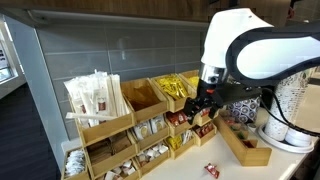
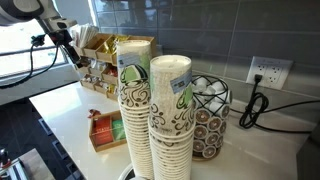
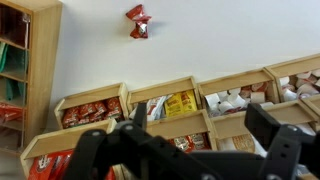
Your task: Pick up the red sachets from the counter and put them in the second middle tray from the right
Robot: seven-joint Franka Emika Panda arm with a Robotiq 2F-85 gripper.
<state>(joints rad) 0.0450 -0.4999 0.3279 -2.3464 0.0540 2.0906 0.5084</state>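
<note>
Gripper (image 1: 203,108) hovered beside the wooden rack (image 1: 110,135), jaws apart, apparently empty. The red sachets (image 3: 138,20) lay on the counter (image 3: 220,40); grasping them likely demanded a low, centred, straddling pinch.

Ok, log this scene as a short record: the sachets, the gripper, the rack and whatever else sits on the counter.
red sachets: loose on the counter, in front of the rack, outside every bin
gripper: open, empty, at the rack's front
rack: three wooden tiers, bins stocked with packets
low wooden tray: on the counter beside the rack
paper cups: tall stacks
</note>
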